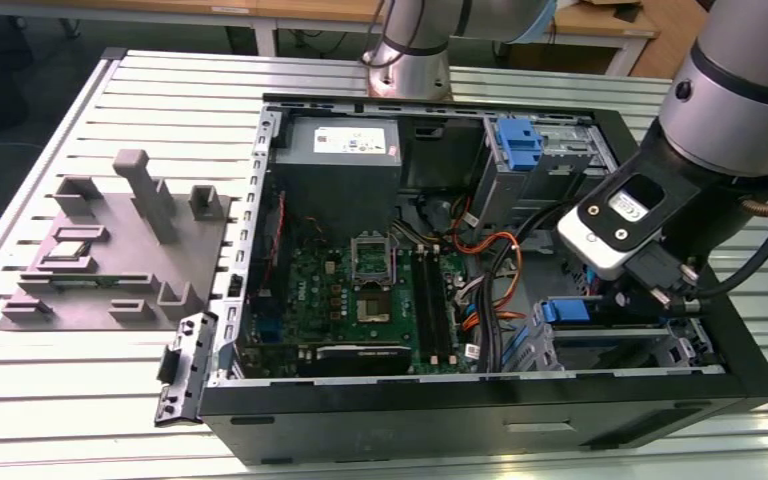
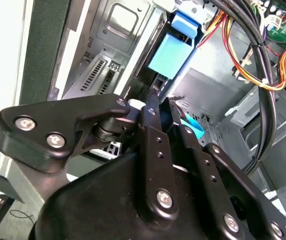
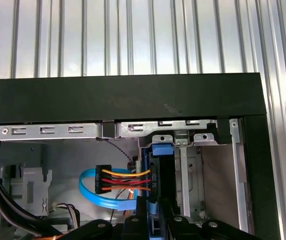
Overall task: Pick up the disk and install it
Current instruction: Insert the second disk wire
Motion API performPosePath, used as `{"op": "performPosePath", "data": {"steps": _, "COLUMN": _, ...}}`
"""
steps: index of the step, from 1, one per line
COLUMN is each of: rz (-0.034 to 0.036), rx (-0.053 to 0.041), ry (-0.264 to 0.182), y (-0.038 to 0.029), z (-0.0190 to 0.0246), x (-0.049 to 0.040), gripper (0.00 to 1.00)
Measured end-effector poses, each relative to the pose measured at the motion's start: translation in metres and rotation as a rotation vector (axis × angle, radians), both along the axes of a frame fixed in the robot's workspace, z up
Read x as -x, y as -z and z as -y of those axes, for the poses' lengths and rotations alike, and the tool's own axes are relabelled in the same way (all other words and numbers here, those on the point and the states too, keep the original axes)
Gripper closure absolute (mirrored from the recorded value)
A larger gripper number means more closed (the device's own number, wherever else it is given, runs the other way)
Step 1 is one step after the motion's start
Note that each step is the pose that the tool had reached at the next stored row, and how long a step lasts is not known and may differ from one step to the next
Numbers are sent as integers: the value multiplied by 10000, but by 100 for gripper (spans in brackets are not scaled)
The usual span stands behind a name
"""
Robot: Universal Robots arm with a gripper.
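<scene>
Inside the open computer case [image 1: 491, 400], near its front corner, the claw [image 3: 155, 222] was at the disk [image 3: 155, 187], standing on edge in the drive bay [image 3: 192, 170], beside the orange-red cables [image 3: 125, 181].

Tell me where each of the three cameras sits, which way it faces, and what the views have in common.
Exterior view: off the arm, above, looking down into the open computer case on the slatted table; the arm's wrist shows at that view's right.
Second wrist view: on the arm, looking past the black gripper into the case's metal cage.
First wrist view: on the arm, looking at the case's black wall; gripper at the picture's edge.
Shared: both wrist views show the blue carrier of the disk at the gripper.
</scene>
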State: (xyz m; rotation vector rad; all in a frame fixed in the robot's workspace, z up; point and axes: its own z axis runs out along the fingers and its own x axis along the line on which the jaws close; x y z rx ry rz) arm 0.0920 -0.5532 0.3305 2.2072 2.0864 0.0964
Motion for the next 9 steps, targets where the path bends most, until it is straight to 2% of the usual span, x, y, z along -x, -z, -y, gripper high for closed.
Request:
{"op": "performPosePath", "data": {"steps": 6, "rz": -28, "rx": 5, "ry": 0, "y": -136, "z": 0, "x": 0, "gripper": 76}}
{"op": "performPosePath", "data": {"steps": 7, "rz": -32, "rx": 6, "ry": 0, "y": -146, "z": 0, "x": 0, "gripper": 78}}
{"op": "performPosePath", "data": {"steps": 8, "rz": -32, "rx": 4, "ry": 0, "y": -148, "z": 0, "x": 0, "gripper": 84}}
{"op": "performPosePath", "data": {"steps": 9, "rz": -32, "rx": 3, "ry": 0, "y": -147, "z": 0, "x": 0, "gripper": 84}}
